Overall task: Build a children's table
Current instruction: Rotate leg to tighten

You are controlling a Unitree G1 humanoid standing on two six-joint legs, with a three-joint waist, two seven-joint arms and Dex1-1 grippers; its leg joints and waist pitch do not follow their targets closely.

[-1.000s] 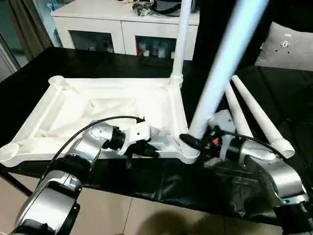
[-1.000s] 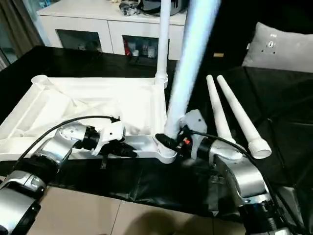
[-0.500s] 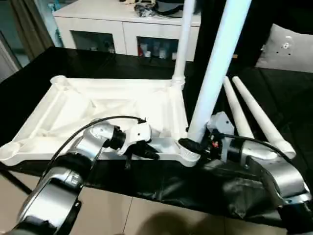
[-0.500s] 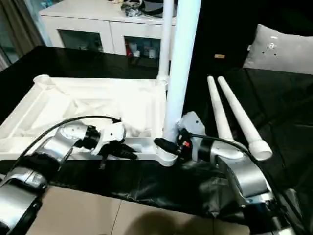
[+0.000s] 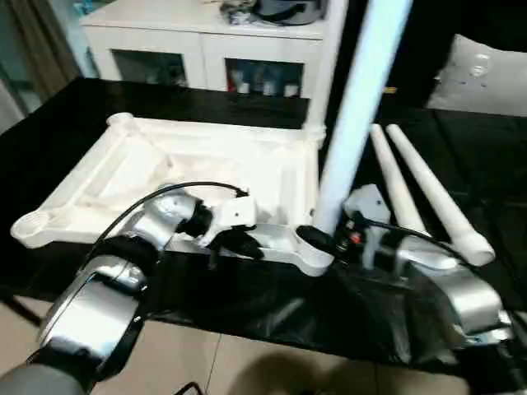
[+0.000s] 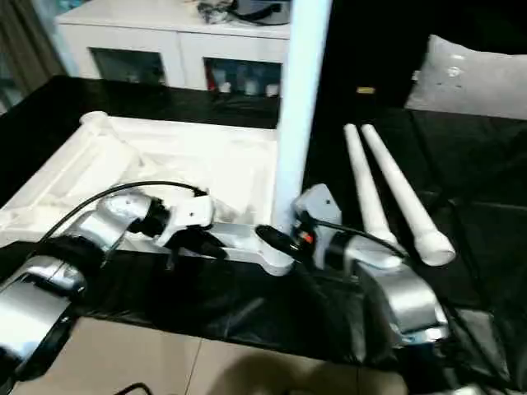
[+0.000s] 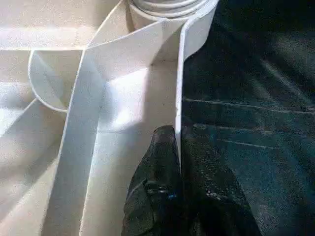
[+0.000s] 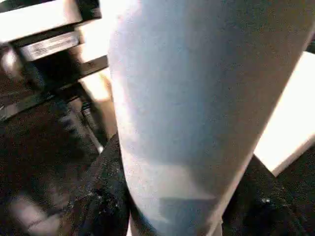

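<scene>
The white tabletop (image 5: 165,169) lies upside down on the black table, ribbed underside up. My left gripper (image 5: 244,244) is shut on its near rim (image 7: 179,123), one black finger (image 7: 160,196) on each side of the wall. My right gripper (image 5: 317,240) is shut on a white leg (image 5: 354,107) that stands almost upright in the near right corner socket (image 5: 311,259). In the right wrist view this leg (image 8: 197,98) sits between the dark fingers (image 8: 106,196). A second leg (image 5: 335,41) stands in the far right corner. Two loose legs (image 5: 394,189) (image 5: 432,197) lie side by side on the right.
A white cabinet with glass doors (image 5: 206,49) stands behind the table. A grey cushion (image 5: 486,74) lies at the back right. Black cloth (image 5: 272,304) hangs over the table's front edge, with beige floor (image 5: 206,362) below. A black cable (image 5: 165,193) loops over my left wrist.
The leg in my right gripper has swung from a strong rightward tilt to almost upright in the corner socket. My left gripper stays on the rim. The camera has shifted.
</scene>
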